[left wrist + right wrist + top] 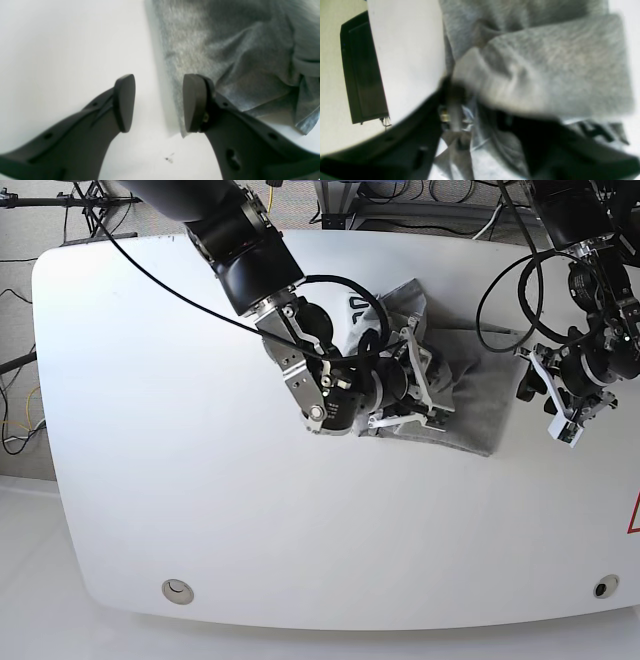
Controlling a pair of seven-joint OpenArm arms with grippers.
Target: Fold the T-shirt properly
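The grey T-shirt [470, 395] lies crumpled right of the table's middle, some black lettering [360, 305] showing at its far side. My right gripper [415, 385] is down in the bunched cloth. In the blurred right wrist view its jaws stand apart, and a fold of the T-shirt [545, 62] lies over one finger and in the gap between them. My left gripper [160, 105] is open just off the shirt's side. The T-shirt [225, 50] has its edge on the table beyond the pads, with nothing pinched. In the base view my left gripper [548, 402] sits right of the cloth.
The white table [200, 430] has rounded corners. A dark box [362, 72] shows beyond its edge in the right wrist view. Cables [500, 300] hang from the left arm above the table's far right. Small round fittings [178, 588] sit near the front edge.
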